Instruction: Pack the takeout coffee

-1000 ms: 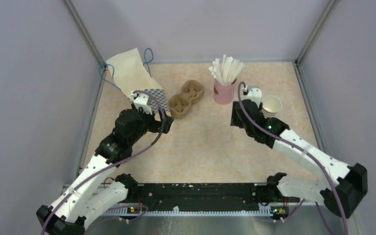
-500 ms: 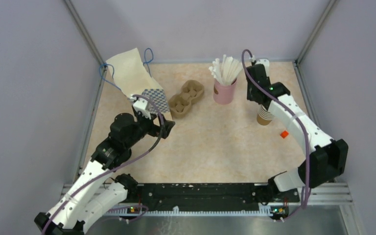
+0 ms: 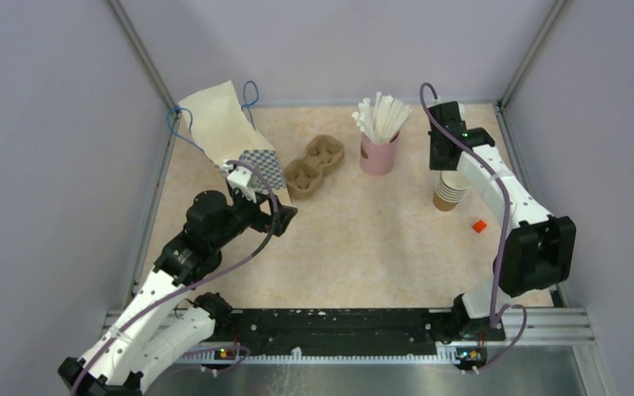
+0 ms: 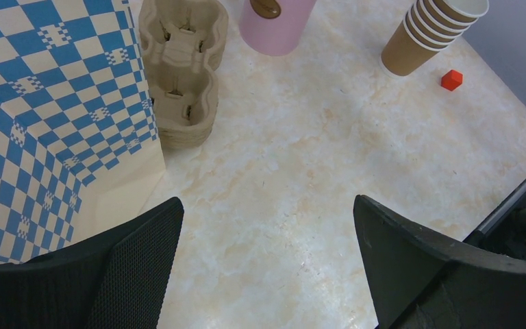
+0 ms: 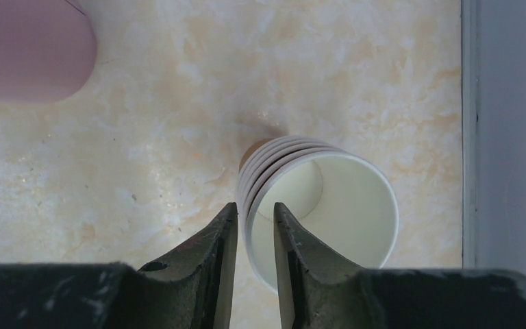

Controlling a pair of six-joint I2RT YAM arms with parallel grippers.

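Only the left wrist view shows the left hand (image 4: 267,205) gaping, empty, and an unreadable mark on the pink cup (image 4: 279,31). Right wrist view: right hand (image 5: 255,207) is part open at the cup stack's rim. Where the coffee is, I cannot tell.

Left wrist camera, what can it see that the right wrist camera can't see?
Only the left wrist view shows the blue checkered bag, the cardboard cup carrier, the little red cube and the left gripper, which is wide open. Only the right wrist view shows the right gripper, part open at the rim of the stack of paper cups. Both views show that stack, the pink cup and the marbled table.
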